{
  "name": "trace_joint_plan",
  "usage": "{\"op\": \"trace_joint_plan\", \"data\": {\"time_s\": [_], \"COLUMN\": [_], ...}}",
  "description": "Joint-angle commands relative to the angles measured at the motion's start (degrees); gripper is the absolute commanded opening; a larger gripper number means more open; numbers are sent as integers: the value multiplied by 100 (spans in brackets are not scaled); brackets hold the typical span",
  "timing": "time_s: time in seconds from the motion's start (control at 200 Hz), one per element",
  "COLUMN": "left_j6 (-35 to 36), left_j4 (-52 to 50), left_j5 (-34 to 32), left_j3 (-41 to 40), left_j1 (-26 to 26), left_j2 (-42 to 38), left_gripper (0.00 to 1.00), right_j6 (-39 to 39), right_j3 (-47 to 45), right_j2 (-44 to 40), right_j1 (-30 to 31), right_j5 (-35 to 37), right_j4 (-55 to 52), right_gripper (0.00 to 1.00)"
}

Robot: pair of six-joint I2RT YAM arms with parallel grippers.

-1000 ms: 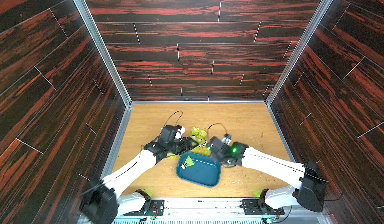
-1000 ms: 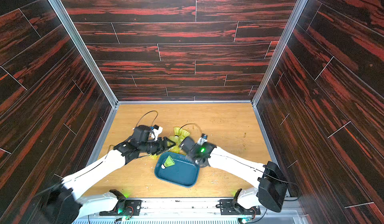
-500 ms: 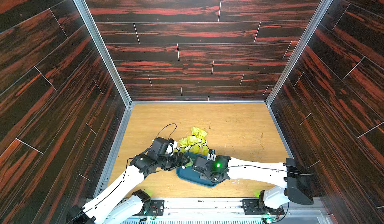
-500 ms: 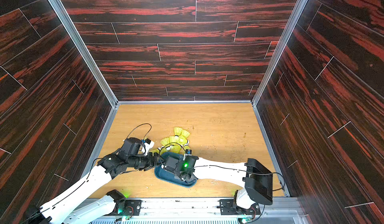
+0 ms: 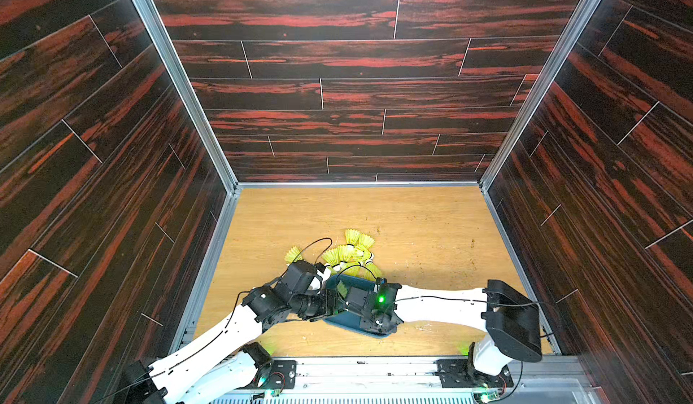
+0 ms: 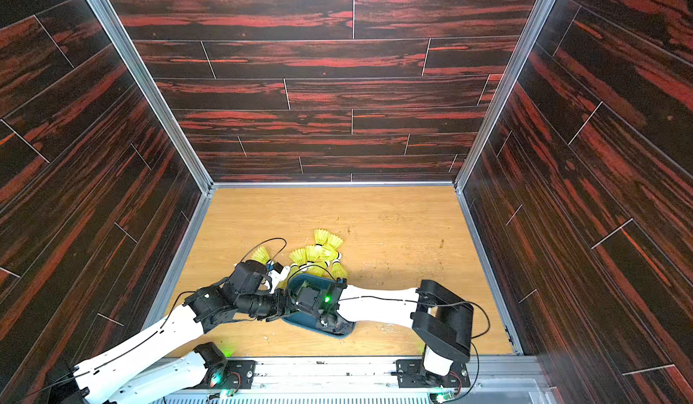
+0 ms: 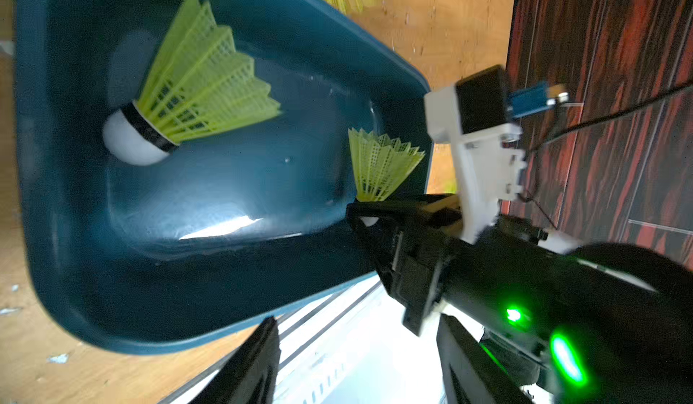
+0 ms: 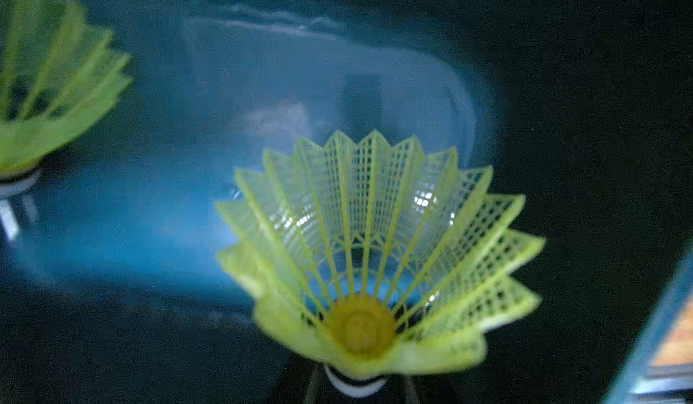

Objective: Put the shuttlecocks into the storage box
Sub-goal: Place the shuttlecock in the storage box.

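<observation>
White arms [image 5: 438, 301] bend low, meeting over the blue box [image 5: 345, 325], lower middle. Right gripper [image 7: 369, 211] pinches a shuttlecock [image 7: 382, 162]; left gripper [image 7: 356, 323] gapes. Tan wood table [image 5: 412, 218], dark walls [image 5: 337, 83].

One storage box [image 7: 67, 263], two shuttlecocks [image 7: 202, 80] in or over it, about six more heaped beside it.

My left arm [image 5: 225, 331] and right arm [image 5: 438, 303] meet over the box [image 7: 93, 289], covering it from above. The right gripper [image 7: 371, 214], clamped on a shuttlecock [image 7: 378, 166], fills one end; a second shuttlecock [image 7: 195, 83] lies at the other, with bare bottom between. The pile [image 5: 347, 256] crowds the far rim. Beyond it the floor [image 5: 431, 218] runs open to the walls [image 5: 356, 121].
</observation>
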Motion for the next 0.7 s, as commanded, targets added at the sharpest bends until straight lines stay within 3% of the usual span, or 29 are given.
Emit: {"op": "trace_joint_plan", "data": {"time_s": [0.0, 0.486, 0.691], "left_j6": [-17, 44, 9], "left_j4": [22, -49, -67], "left_j5": [-175, -332, -408], "left_j3": [20, 38, 38], "left_j1": [-24, -14, -24], "left_j2": [-17, 18, -26], "left_gripper": [70, 70, 70], "right_j6": [68, 18, -4], "right_j3": [-38, 95, 253], "right_j2": [117, 602, 694], "right_j1": [-94, -361, -372], "right_j5": [-26, -68, -17], "right_j4": [-108, -388, -531], "right_gripper": [28, 32, 46]}}
